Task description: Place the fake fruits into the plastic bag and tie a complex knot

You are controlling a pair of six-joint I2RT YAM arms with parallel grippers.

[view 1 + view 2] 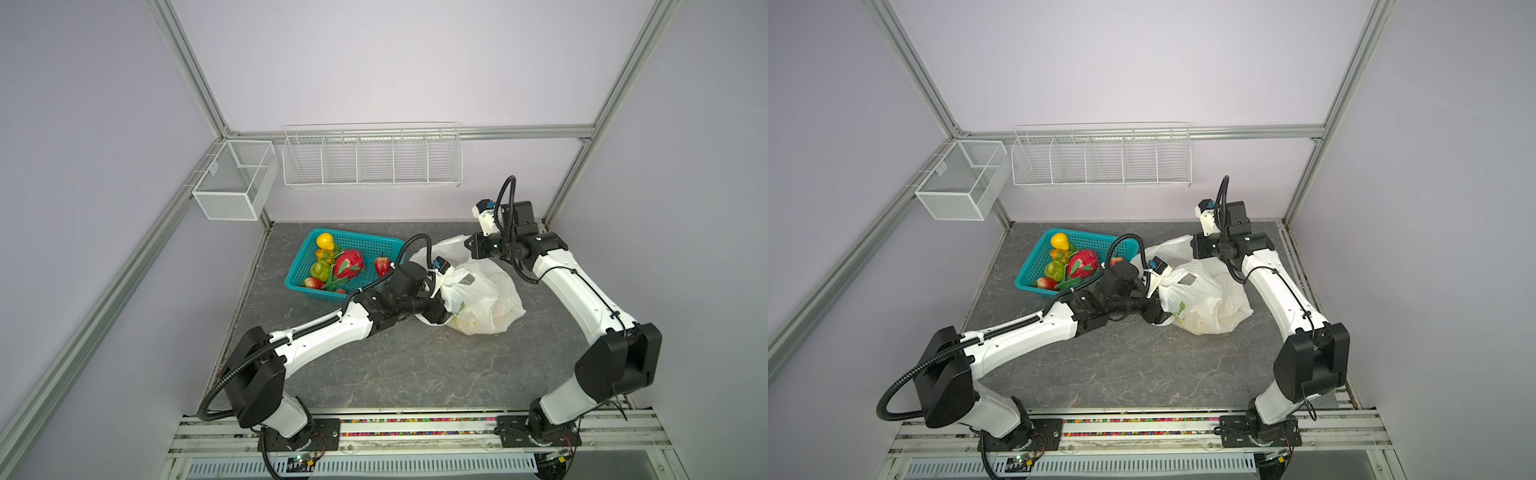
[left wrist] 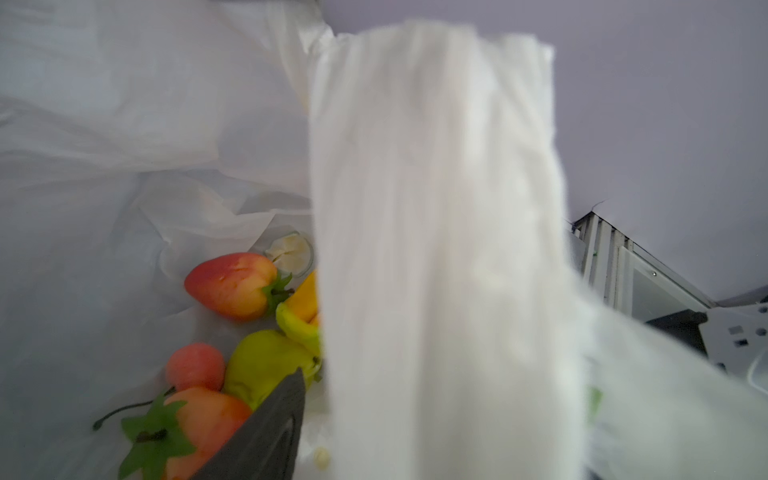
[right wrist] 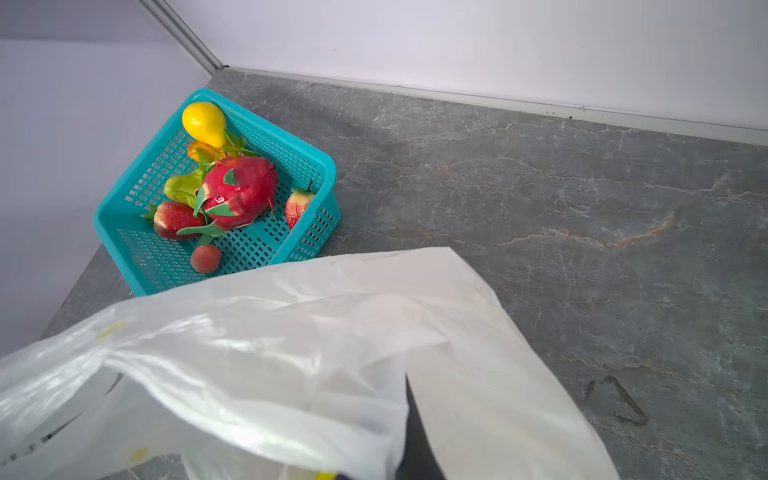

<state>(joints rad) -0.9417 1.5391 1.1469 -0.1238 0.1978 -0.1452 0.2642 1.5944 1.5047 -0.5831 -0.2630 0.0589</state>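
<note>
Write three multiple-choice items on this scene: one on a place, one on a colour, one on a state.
1. In both top views, where does the teal basket sit relative to the plastic bag?
A. right of it
B. left of it
C. inside it

2. What colour is the fruit at the basket's far corner?
A. yellow
B. blue
C. black

3. The right gripper is:
A. open over the basket
B. out of view
C. shut on the plastic bag

Answers:
1 B: the basket lies near the left wall and the bag lies mid-table.
2 A: it shows glossy yellow in the top and right wrist views.
3 C: its jaws are closed on the bag's edge.
</note>
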